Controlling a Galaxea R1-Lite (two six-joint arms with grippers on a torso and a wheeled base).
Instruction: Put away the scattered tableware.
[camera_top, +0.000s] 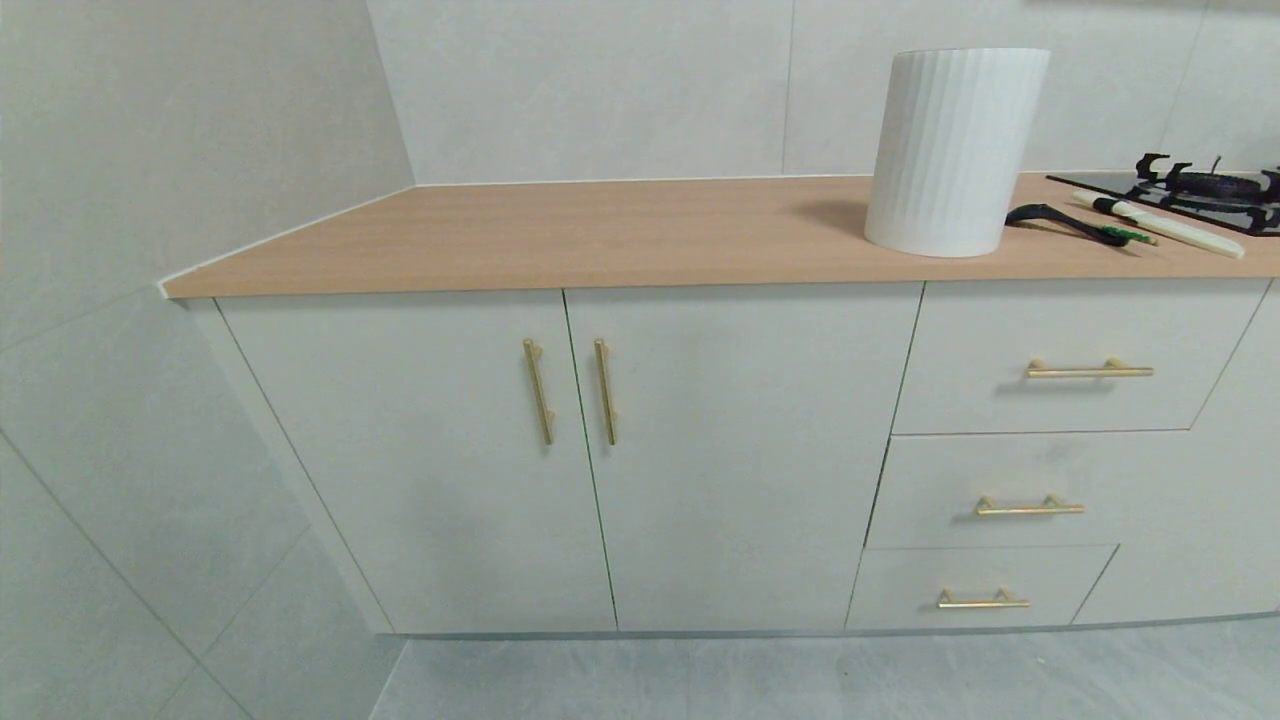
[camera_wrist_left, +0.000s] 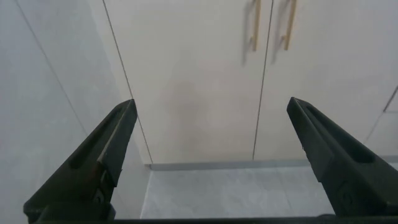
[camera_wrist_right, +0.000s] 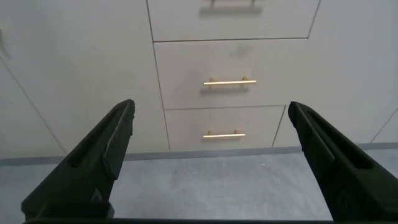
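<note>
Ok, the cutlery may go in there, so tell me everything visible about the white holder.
The holder is a tall white cylinder with vertical ribs, matt, maybe ceramic, narrowing slightly downward. It stands upright on the wooden counter above the drawers. A black utensil lies close beside its base; its inside is hidden.

Canister (camera_top: 955, 150) on ctr top (camera_top: 560, 235) blocks utensils (camera_top: 1160, 224) from L side.

hob (camera_top: 1212, 188) partly beyond the head view's right edge, door handles (camera_wrist_left: 254, 28) cropped in left wrist view
</note>
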